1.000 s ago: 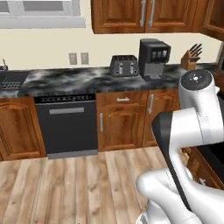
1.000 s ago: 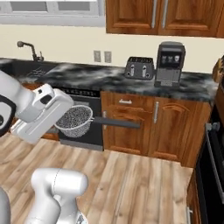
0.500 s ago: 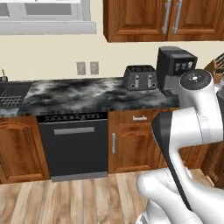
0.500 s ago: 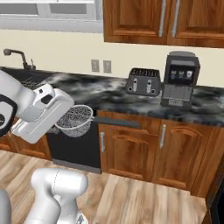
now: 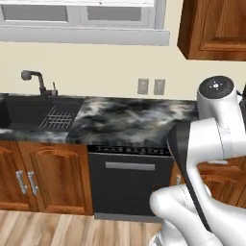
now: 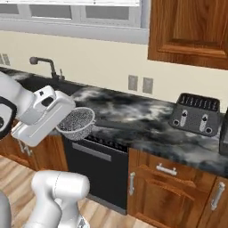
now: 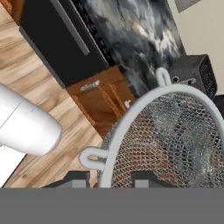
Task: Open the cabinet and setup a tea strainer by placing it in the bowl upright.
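Gripper (image 6: 67,116) clamped on tea strainer (image 6: 76,123), mesh basket jutting right of the hand (rim roughly level), near side of the dark marbled counter (image 6: 133,116); bowl unseen.

Tea strainer (image 7: 175,144) mesh close above fingers (image 7: 74,178), dishwasher (image 7: 52,43) and toaster (image 7: 194,74) beyond.

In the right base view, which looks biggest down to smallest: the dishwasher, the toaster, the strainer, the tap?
1. Dishwasher
2. Toaster
3. Tea strainer, close to the toaster; it sits nearer the camera, so this rank is unsure
4. Tap
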